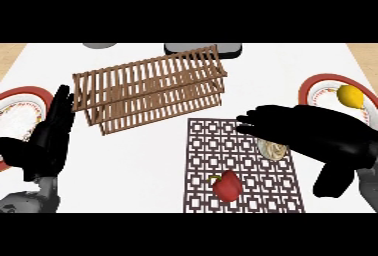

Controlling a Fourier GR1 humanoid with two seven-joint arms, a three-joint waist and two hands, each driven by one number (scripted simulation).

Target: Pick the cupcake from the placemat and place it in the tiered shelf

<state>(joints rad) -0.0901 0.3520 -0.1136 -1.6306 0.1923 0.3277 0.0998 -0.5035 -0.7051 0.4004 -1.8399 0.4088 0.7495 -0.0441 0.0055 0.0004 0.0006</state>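
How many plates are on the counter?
2. One red-rimmed plate sits at the left edge behind the left hand; the other plate is at the right edge, holding a lemon.

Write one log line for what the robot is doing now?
right hand: open over cupcake | cupcake: on placemat | left hand: open, resting at left | shelf: holds nothing seen

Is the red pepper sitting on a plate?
No, the red pepper lies on the patterned placemat, away from both plates.
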